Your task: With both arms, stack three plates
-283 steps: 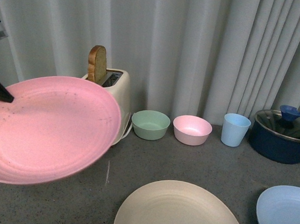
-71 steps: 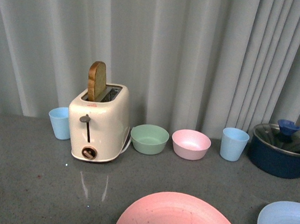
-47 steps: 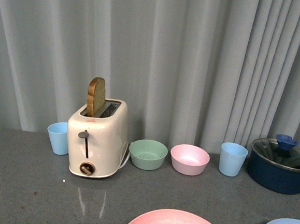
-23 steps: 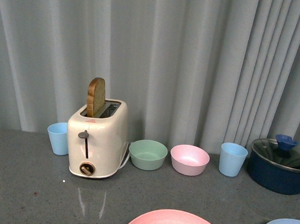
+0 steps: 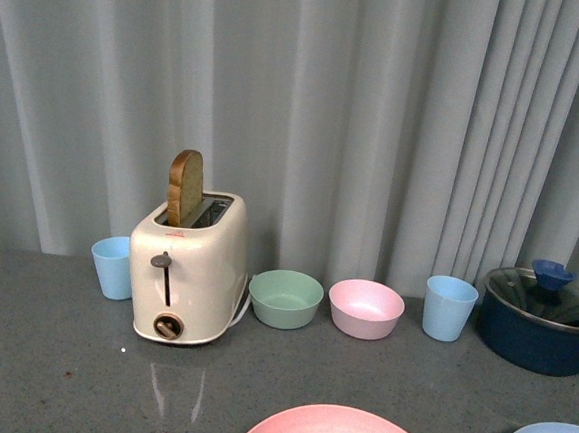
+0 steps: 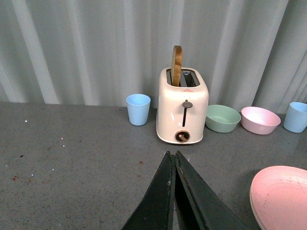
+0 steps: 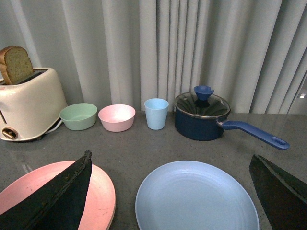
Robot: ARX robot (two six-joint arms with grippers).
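Left end effector: fingers pressed together, empty, above table.
Right end effector: spread wide, empty, near blue plate.
Change: pink plate, in left arm's grip six seconds ago, now lies on cream plate. We judge only blue plate remains to stack.
We count: plates 3; bowls 2; cups 2; toaster 1; pot 1.
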